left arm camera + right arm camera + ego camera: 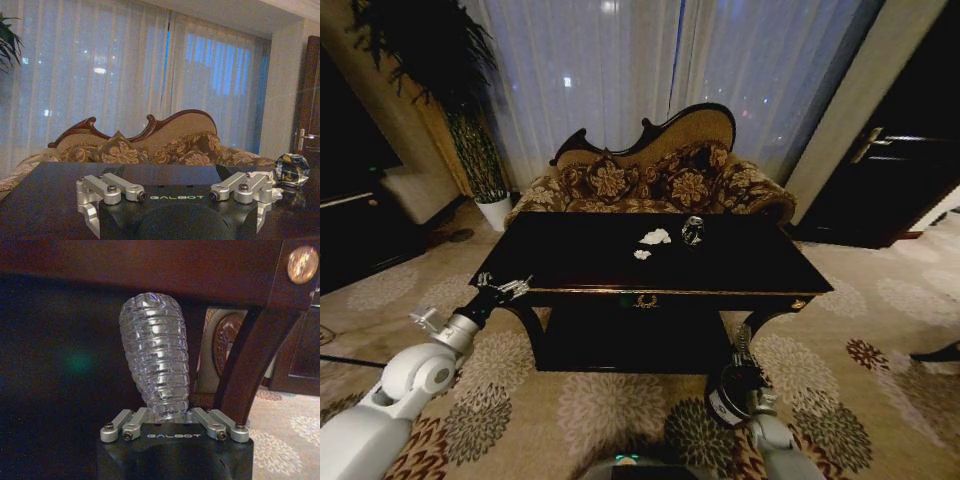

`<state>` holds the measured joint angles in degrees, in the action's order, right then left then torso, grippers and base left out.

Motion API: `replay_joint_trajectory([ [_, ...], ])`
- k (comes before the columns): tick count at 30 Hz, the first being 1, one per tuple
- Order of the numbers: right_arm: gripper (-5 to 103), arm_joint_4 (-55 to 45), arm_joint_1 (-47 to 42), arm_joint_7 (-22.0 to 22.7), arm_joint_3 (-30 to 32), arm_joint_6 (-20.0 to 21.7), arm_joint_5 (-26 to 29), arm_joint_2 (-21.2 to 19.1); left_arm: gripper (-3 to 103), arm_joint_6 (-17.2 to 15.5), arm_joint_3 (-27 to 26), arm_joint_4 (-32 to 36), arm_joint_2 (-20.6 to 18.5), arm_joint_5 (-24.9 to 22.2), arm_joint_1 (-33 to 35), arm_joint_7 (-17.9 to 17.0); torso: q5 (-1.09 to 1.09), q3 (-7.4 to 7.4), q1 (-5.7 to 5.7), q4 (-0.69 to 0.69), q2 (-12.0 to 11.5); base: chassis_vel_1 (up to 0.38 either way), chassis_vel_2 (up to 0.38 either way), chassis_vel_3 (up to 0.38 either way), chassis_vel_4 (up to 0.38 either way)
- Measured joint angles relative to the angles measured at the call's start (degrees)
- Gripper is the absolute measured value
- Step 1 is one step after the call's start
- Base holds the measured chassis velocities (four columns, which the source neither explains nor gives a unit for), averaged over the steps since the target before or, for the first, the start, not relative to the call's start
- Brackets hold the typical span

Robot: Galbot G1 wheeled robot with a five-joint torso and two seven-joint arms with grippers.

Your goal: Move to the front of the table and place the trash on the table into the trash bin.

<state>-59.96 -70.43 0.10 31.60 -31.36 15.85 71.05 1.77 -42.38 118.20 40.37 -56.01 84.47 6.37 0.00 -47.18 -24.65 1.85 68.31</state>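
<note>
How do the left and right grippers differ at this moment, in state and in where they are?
The left gripper is open and empty; the right gripper is shut on a clear ribbed plastic bottle. The left gripper is at tabletop height by the table's left front corner; the right gripper is low, below the tabletop near the right front leg, over the trash bin. Both are dark-bodied with silvery fingers.

paper wads (655, 237) on table (570, 262), sofa (650, 180) behind

table (750, 262) top mostly open; table leg (248, 365) seemingly close beside bottle (156, 354).
</note>
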Motion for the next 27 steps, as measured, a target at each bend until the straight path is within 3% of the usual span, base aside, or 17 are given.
replay_joint_trajectory([
  [16,25,18.0,10.3,-1.6,0.1,-4.8,0.1,-0.1,100,-0.1,-1.2,0.9,-0.1,-0.4,0.1,-0.2,0.0,0.0,0.0,0.0,0.0,0.0,0.0,0.0,0.0],
  [24,24,21.7,11.6,-3.6,0.7,-6.0,0.8,-0.9,100,-0.2,-1.4,0.7,0.0,-0.5,0.1,-0.2,-0.02,0.0,0.0,0.0,0.0,0.0,0.0,0.0,0.0],
  [27,39,23.8,12.2,-3.9,0.8,-6.8,0.5,-0.7,100,-0.3,-1.4,0.7,0.2,-0.9,-0.1,-0.2,0.0,0.0,0.0,0.0,0.0,0.0,0.0,0.0,0.0],
])
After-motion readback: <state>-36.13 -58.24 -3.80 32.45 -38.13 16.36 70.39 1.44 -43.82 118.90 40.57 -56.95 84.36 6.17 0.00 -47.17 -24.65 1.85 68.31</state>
